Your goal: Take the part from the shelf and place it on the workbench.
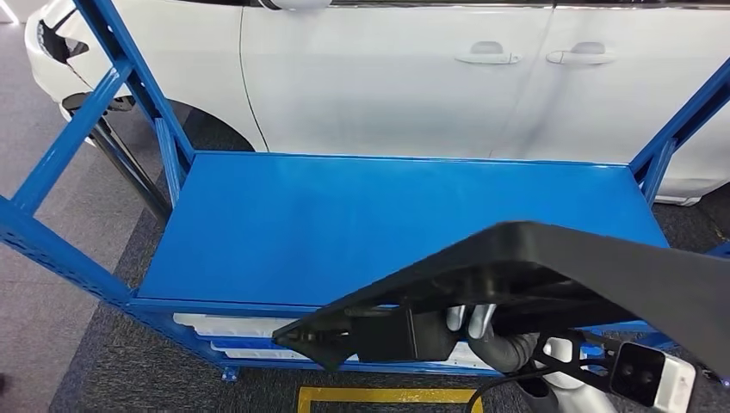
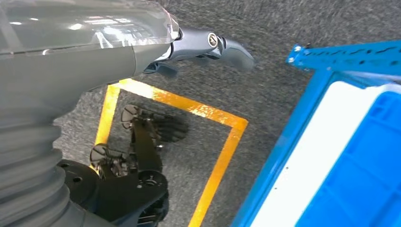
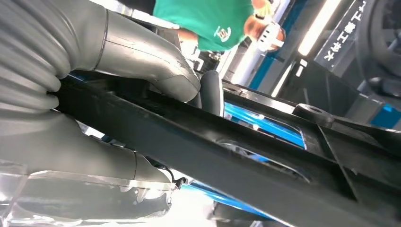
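A long black moulded part (image 1: 559,267) hangs tilted over the near right corner of the blue rack's top level (image 1: 361,215). My right hand (image 1: 484,331) grips it from below near its lower edge. The right wrist view shows that hand (image 3: 142,61), thumb and fingers clamped around the part's black rim (image 3: 246,156). My left hand (image 2: 118,47) hangs beside the rack above the floor; it holds nothing and its fingers (image 2: 227,45) are stretched out.
White and blue plastic bins stand on the rack's lower level. A white car (image 1: 413,69) stands right behind the rack. Blue uprights (image 1: 138,86) rise at both ends. Yellow tape (image 1: 387,397) marks the grey floor. A person in a green shirt (image 3: 208,19) stands near.
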Tool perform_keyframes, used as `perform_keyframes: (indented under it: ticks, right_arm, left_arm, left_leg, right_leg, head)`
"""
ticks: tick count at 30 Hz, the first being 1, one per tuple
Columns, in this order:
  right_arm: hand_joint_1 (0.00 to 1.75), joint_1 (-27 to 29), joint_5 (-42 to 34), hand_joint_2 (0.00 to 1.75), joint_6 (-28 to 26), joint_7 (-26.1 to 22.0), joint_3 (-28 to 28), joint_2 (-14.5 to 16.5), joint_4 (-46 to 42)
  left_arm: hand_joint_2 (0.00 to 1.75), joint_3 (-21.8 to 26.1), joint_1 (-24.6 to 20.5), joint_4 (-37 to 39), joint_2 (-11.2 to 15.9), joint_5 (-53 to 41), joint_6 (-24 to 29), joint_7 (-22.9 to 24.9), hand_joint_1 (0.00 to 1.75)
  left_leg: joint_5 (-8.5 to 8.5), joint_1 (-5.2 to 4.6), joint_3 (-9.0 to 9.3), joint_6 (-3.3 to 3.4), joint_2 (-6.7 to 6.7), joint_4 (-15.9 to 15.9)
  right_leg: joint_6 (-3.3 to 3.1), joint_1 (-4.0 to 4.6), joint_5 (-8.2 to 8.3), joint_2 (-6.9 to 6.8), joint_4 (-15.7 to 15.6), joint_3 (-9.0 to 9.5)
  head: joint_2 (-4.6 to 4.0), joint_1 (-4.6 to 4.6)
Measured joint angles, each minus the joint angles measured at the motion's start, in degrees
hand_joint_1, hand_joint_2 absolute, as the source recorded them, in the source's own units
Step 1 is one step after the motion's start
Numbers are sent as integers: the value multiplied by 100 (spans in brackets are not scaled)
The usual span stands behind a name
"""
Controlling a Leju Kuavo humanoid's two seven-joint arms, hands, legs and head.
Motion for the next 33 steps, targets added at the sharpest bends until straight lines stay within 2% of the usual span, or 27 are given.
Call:
perform_keyframes:
  ticks: [1,2,3,6,7,8,9,11,12,13,14,15,16,17,18,19,21,22,23,24,26,27,28,29,30,31,33]
  right_arm:
    - [175,-28,-9,175,-13,0,40,-1,42]
    - [175,-52,-23,175,-42,0,79,-1,78]
    - [175,-77,-39,175,-91,0,113,-1,113]
    - [175,-129,-83,175,-280,0,192,-8,195]
    - [175,-144,-97,175,-321,0,214,-14,214]
    - [175,-159,-117,175,-349,0,234,-21,228]
    - [175,-174,-141,175,-358,0,256,-27,237]
    - [175,-184,-193,175,-361,0,295,-35,243]
    - [175,-184,-215,175,-360,0,309,-37,244]
    - [175,-182,-232,175,-358,0,318,-38,243]
    - [175,-180,-243,175,-357,0,324,-38,243]
    - [175,-179,-248,175,-357,0,327,-38,242]
    - [175,-177,-249,175,-357,0,331,-39,237]
    - [175,-174,-239,175,-361,0,333,-40,225]
    - [175,-170,-212,175,-368,0,334,-42,207]
    - [175,-165,-171,175,-375,0,331,-44,181]
    - [175,-150,-86,175,-356,0,302,-45,116]
    - [175,-146,-66,175,-332,0,273,-45,87]
    - [175,-143,-59,175,-309,0,236,-45,65]
    - [175,-144,-58,175,-295,0,196,-45,53]
    - [175,-141,-41,175,-295,0,134,-44,44]
    - [175,-133,-14,175,-299,0,109,-43,36]
    - [175,-121,28,175,-307,0,90,-43,23]
    - [175,-107,79,175,-317,0,73,-43,6]
    - [175,-95,125,175,-330,0,64,-43,-12]
    - [175,-89,162,175,-344,0,60,-43,-28]
    - [175,-84,197,175,-367,0,55,-43,-58]
  left_arm:
    - [175,0,-3,-1,2,-3,-3,8,0]
    - [175,0,-4,-1,5,-4,-3,15,0]
    - [175,0,-3,-2,8,-4,-2,20,0]
    - [175,1,30,-1,10,-4,4,30,0]
    - [175,1,53,0,8,-3,5,36,0]
    - [175,2,79,0,5,-2,7,41,0]
    - [175,2,96,0,2,-1,4,44,0]
    - [175,2,115,0,-3,-2,-11,42,0]
    - [175,2,119,0,-4,-4,-21,38,0]
    - [175,2,124,0,-5,-8,-27,36,0]
    - [175,2,130,0,-6,-13,-31,35,0]
    - [175,1,134,0,-7,-18,-32,34,0]
    - [175,1,133,0,-8,-27,-32,32,0]
    - [175,1,127,0,-8,-38,-33,31,0]
    - [175,0,123,0,-8,-52,-35,34,0]
    - [175,0,119,0,-8,-72,-40,45,0]
    - [175,0,117,0,-10,-103,-50,96,0]
    - [175,-1,113,0,-16,-116,-54,134,0]
    - [175,-1,106,0,-22,-127,-54,177,0]
    - [175,-2,101,0,-28,-141,-51,222,0]
    - [175,-1,95,0,-33,-165,-31,319,0]
    - [175,-1,96,0,-33,-171,-13,379,0]
    - [175,0,100,0,-33,-173,10,448,0]
    - [175,0,105,0,-34,-175,36,524,0]
    - [175,0,112,0,-35,-175,60,595,0]
    - [175,0,118,0,-35,-175,80,656,0]
    - [175,0,125,0,-33,-176,128,797,0]
  left_leg:
    - [31,5,-60,-32,-5,32]
    - [59,8,-96,-68,-9,59]
    - [88,8,-116,-107,-12,79]
    - [168,27,-146,-223,-21,80]
    - [83,40,-185,-255,-21,135]
    - [-114,54,-249,-281,-22,287]
    - [-406,66,-339,-302,-20,558]
    - [-944,72,-522,-330,-16,1309]
    - [-1045,71,-551,-331,-16,1608]
    - [-1014,68,-497,-321,-16,1746]
    - [-891,61,-339,-296,-17,1671]
    - [-752,47,-76,-261,-19,1389]
    - [-693,21,262,-214,-22,959]
    - [-705,-8,591,-173,-24,493]
    - [-742,-38,823,-138,-26,144]
    - [-788,-64,954,-106,-27,-74]
    - [-702,-78,959,-50,-17,-191]
    - [-631,-71,943,-12,-6,-241]
    - [-548,-61,904,22,8,-284]
    - [-467,-46,855,50,21,-315]
    - [-339,-47,700,67,35,-308]
    - [-281,-46,610,62,37,-292]
    - [-225,-43,515,51,40,-270]
    - [-176,-37,417,35,42,-241]
    - [-134,-28,325,13,43,-204]
    - [-100,-21,239,-14,44,-157]
    - [-43,-21,100,-80,44,-59]
  right_leg:
    - [8,-5,86,1,-393,256]
    - [0,6,148,10,-669,427]
    - [-20,24,157,19,-822,509]
    - [-147,63,245,25,-863,441]
    - [-196,64,304,15,-870,393]
    - [-243,59,371,3,-882,331]
    - [-276,63,438,-8,-883,257]
    - [-309,93,567,-14,-878,86]
    - [-313,112,631,-19,-873,-2]
    - [-315,129,692,-23,-869,-89]
    - [-315,143,752,-26,-864,-175]
    - [-311,151,810,-26,-860,-252]
    - [-301,156,865,-26,-856,-315]
    - [-282,155,915,-27,-854,-358]
    - [-256,148,965,-33,-862,-376]
    - [-223,134,1011,-39,-876,-379]
    - [-157,109,1095,-46,-915,-380]
    - [-132,102,1046,-39,-891,-408]
    - [-111,100,891,-30,-778,-460]
    - [-92,93,637,-20,-556,-536]
    - [-47,68,87,-8,155,-715]
    - [-23,51,-39,-7,486,-766]
    - [-1,34,-33,-7,684,-754]
    - [19,17,81,-7,694,-652]
    - [36,-2,243,-10,480,-445]
    - [52,-20,343,-15,100,-159]
    - [38,-7,330,-14,-662,346]
  head:
    - [0,-1]
    - [0,-1]
    - [0,-1]
    - [0,-1]
    - [0,0]
    - [0,-1]
    - [0,-1]
    - [0,-1]
    - [0,-1]
    - [0,-1]
    - [0,-1]
    - [0,-2]
    - [0,-2]
    - [0,-2]
    - [0,-1]
    - [0,-1]
    - [0,-1]
    - [0,-1]
    - [0,0]
    - [0,0]
    - [0,0]
    - [0,0]
    - [0,0]
    - [0,0]
    - [0,0]
    - [0,0]
    - [0,-1]
